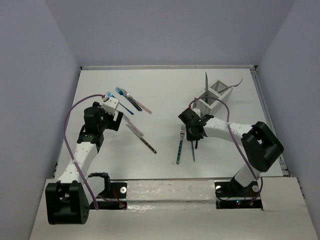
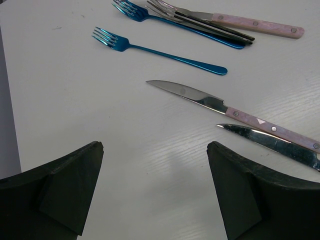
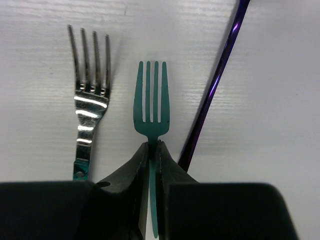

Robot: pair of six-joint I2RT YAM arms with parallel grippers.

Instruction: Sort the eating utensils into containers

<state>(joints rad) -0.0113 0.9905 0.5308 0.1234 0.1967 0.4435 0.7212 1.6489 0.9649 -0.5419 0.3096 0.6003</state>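
My right gripper (image 3: 154,146) is shut on the neck of a slim teal fork (image 3: 151,105) just off the white table, tines pointing away. A silver fork with a teal handle (image 3: 90,100) lies to its left and a purple handle (image 3: 215,85) to its right. In the top view the right gripper (image 1: 193,131) is just below the white slatted caddy (image 1: 218,95), which holds two utensils. My left gripper (image 2: 155,150) is open and empty over bare table, near a pink-handled knife (image 2: 225,107), a second knife (image 2: 272,142) and a blue fork (image 2: 160,52).
A pile of forks and a pink-handled utensil (image 2: 200,22) lies beyond the blue fork. In the top view the left gripper (image 1: 118,120) is left of centre, with the two knives (image 1: 141,137) just to its right. Grey walls enclose the table.
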